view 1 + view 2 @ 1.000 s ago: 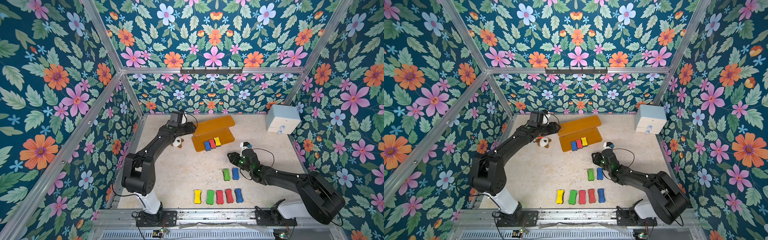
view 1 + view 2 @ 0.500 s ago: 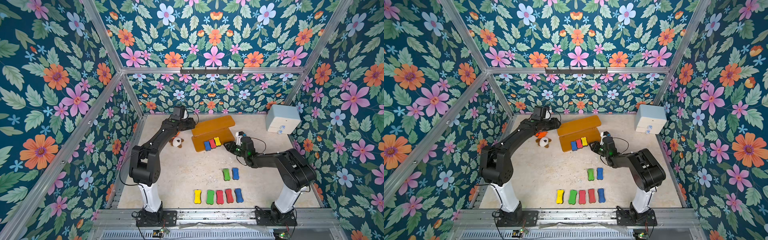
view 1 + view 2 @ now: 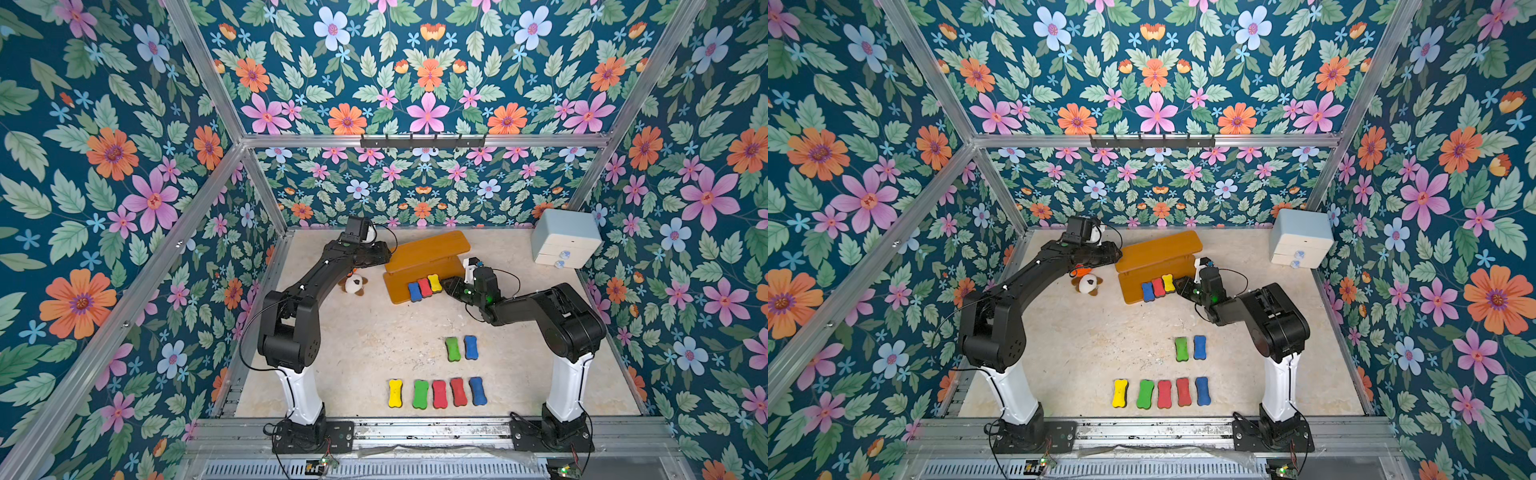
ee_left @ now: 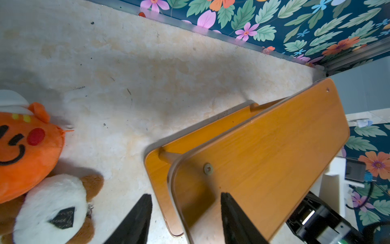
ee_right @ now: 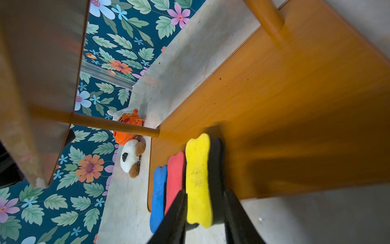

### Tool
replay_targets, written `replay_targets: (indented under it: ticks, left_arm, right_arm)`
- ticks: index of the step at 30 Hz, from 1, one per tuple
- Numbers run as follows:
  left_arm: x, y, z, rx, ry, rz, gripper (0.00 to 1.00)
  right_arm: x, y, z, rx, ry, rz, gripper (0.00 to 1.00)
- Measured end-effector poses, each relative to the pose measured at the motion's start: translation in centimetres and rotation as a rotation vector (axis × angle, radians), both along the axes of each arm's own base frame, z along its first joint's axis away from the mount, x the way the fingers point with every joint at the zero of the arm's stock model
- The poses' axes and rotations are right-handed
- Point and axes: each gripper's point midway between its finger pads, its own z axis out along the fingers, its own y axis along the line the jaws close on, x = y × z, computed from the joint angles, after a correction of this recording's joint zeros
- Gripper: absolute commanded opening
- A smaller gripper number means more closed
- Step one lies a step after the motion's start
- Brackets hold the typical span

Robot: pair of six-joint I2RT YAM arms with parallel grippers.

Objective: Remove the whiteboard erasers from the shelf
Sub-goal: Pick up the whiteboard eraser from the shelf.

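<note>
The shelf is an orange-brown two-board rack standing at the back. Blue, red and yellow whiteboard erasers lie side by side on its lower board. My right gripper is at the shelf's front right, part open around the yellow eraser, whose end overhangs the board's edge. One finger is by the yellow face, the other by its dark underside. My left gripper stands open, its fingers astride the left end of the shelf's top board.
Several erasers lie on the floor: a green and blue pair, and a front row from yellow to blue. A brown-white plush and an orange plush sit left of the shelf. A pale blue drawer box stands back right.
My right gripper has moved back from the open floor to the shelf's front and now has the yellow eraser between its fingers. The left gripper has stayed at the shelf's left end.
</note>
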Motion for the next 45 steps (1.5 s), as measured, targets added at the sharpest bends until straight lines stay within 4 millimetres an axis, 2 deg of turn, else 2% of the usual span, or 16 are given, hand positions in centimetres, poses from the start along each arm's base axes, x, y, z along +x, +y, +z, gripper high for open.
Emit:
replay_targets:
  ticks: [14, 18, 24, 35, 40, 45]
  left_arm:
    - [-0.1, -0.6, -0.6, -0.026, 0.009, -0.025, 0.57]
    - [-0.1, -0.7, -0.5, -0.032, 0.007, -0.030, 0.57]
    - [-0.3, -0.8, -0.6, -0.045, 0.012, -0.025, 0.57]
    - [-1.2, -0.6, 0.1, -0.055, 0.009, -0.019, 0.57]
    - [-2.1, -0.2, 0.3, -0.052, 0.013, -0.016, 0.57]
    - [-3.5, 0.2, 0.4, -0.059, 0.019, -0.013, 0.58]
  right_arm:
    - [1.8, 1.0, -1.2, 0.016, 0.008, 0.004, 0.33]
    - [1.9, 1.0, -1.5, 0.019, 0.011, 0.002, 0.30]
    - [1.4, 0.8, -1.7, 0.028, -0.001, 0.001, 0.19]
    - [0.3, 0.9, -0.9, 0.039, -0.003, -0.010, 0.01]
    - [-0.3, 0.4, -0.1, 0.025, -0.003, -0.032, 0.00]
    - [-1.8, -0.1, 1.8, 0.006, -0.027, -0.074, 0.00]
